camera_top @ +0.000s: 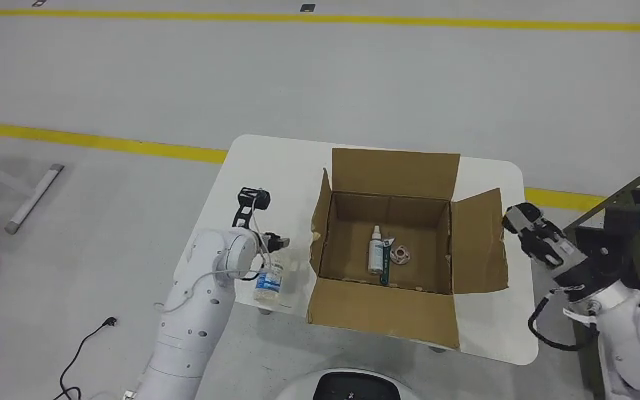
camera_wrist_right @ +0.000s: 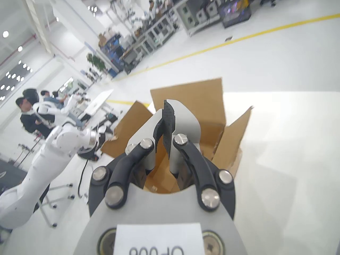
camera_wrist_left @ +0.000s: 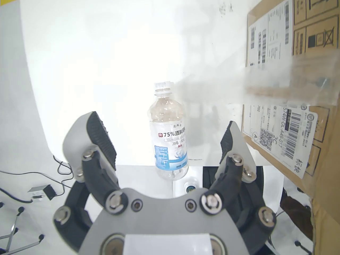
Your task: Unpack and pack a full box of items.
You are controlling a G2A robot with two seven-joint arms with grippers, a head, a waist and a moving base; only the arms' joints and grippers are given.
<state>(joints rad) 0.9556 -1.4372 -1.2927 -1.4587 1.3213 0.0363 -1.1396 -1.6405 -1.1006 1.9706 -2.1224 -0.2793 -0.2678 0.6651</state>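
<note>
An open cardboard box (camera_top: 400, 300) stands on the white table (camera_top: 275, 165). Inside lie a white spray bottle (camera_top: 376, 249) and a small pinkish item (camera_top: 400, 253). A clear bottle with a blue and white label (camera_top: 268, 281) lies on the table near its front edge, left of the box. My left gripper (camera_wrist_left: 164, 134) hovers open just above that bottle (camera_wrist_left: 168, 139), fingers (camera_wrist_left: 99, 136) on either side and apart from it. My right gripper (camera_wrist_right: 166, 118) is shut with nothing in it, held off the table's right end (camera_top: 528, 228), facing the box (camera_wrist_right: 212, 112).
The box's flaps stand open on all sides; its labelled outer wall (camera_wrist_left: 292, 80) is close beside my left gripper. The table's left and far parts are bare white surface. A yellow floor line (camera_top: 110, 143) runs behind the table.
</note>
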